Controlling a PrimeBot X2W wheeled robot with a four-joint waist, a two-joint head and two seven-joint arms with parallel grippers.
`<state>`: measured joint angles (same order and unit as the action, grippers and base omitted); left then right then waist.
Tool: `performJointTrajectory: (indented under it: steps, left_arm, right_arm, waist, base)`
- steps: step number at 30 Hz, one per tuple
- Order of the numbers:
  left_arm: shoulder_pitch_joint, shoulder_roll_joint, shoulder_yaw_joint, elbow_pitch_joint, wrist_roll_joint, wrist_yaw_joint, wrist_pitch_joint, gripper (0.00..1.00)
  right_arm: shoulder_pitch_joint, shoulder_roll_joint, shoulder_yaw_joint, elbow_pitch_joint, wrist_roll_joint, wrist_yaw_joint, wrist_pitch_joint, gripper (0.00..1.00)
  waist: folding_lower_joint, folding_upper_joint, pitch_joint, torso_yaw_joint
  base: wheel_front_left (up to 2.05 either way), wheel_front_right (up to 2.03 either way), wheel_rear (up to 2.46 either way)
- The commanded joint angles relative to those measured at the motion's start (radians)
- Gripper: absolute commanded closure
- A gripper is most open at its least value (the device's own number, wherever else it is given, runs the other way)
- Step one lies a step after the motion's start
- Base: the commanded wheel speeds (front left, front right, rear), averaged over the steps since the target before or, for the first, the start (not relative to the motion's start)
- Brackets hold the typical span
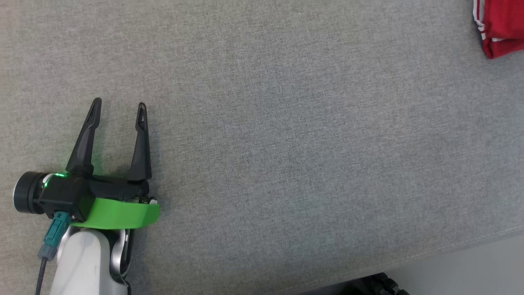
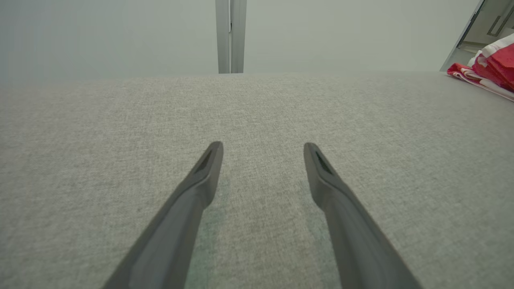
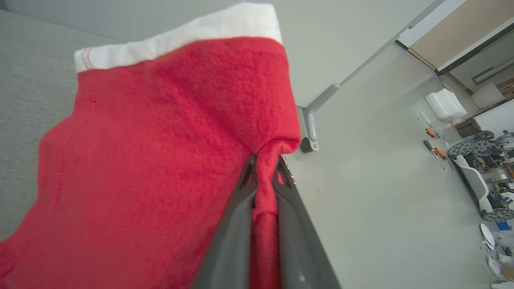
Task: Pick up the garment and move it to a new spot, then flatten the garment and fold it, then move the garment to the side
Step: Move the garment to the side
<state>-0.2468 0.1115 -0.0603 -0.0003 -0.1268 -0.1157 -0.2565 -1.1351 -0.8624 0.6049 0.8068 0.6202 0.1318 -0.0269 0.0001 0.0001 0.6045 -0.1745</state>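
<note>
Looking down from head view, left gripper (image 1: 119, 105): two long dark fingers spread apart with nothing between them, low over the grey woven-fabric tabletop (image 1: 286, 143) at lower left.
Head view, garment: the red knit garment with white trim (image 1: 501, 28) lies on the tabletop in the far upper right corner, cut off by the frame edges.
Head view, bearing: the garment lies ahead and far to the right of the left gripper, well apart from it, with bare tabletop between.
Left wrist view, left gripper (image 2: 263, 146): fingers splayed and empty, pointing across the tabletop (image 2: 120, 112).
Left wrist view, garment (image 2: 492, 64): bunched red and white layers at the right edge, near the table's far right end.
Right wrist view, right gripper (image 3: 265, 160): fingers pinched together on a gathered red fold of the garment (image 3: 160, 140).
Right wrist view, cloth: it spreads left of the fingers over the tabletop (image 3: 32, 80), with its white band (image 3: 180, 36) at the top. The pale floor (image 3: 381, 180) is to the right.
Long axis: cannot tell; no view takes in the whole garment.
Nearer arm: the right, which has the cloth in its grip.
Judgement, next move: it turns on the right arm alone carrying the garment. The left would have to cross the whole table to help.
Judgement, step: a carry, whether the first move or the final set-aside is unclear.
</note>
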Motion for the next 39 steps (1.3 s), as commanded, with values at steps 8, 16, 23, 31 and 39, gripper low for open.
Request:
performJointTrajectory:
  steps: [8,16,23,31,39]
  left_arm:
    - [-0.004,0.019,0.008,-0.039,-0.008,0.011,0.012,0.0]
    - [-0.007,0.008,0.0,-0.015,-0.024,0.018,0.005,0.0]
    - [0.007,-0.008,0.003,0.013,-0.039,0.02,-0.006,0.0]
    - [0.032,-0.024,0.019,0.031,-0.064,0.024,-0.009,0.0]
    - [0.094,-0.039,0.056,0.059,-0.086,0.02,-0.009,0.0]
  right_arm:
    - [-0.105,-0.038,-0.001,0.167,-0.024,-0.002,-0.036,0.09]
    - [-0.174,0.019,0.034,0.265,-0.08,-0.002,-0.098,0.0]
    - [-0.222,0.049,0.065,0.305,-0.131,-0.002,-0.149,0.0]
    - [-0.213,0.081,0.082,0.317,-0.155,-0.002,-0.201,0.0]
    - [-0.108,0.135,0.075,0.229,-0.135,-0.002,-0.238,0.0]
  waist:
    - [-0.0001,-0.0001,0.06,0.037]
    - [-0.0001,-0.0001,0.049,0.07]
    - [-0.0001,-0.0001,-0.005,0.095]
    - [-0.0001,-0.0001,-0.1,0.103]
    - [-0.0001,-0.0001,-0.228,0.083]
  base:
    - [0.0,0.0,0.0]
    - [0.0,0.0,0.0]
    - [0.0,0.0,0.0]
    - [0.0,0.0,0.0]
    - [0.0,0.0,0.0]
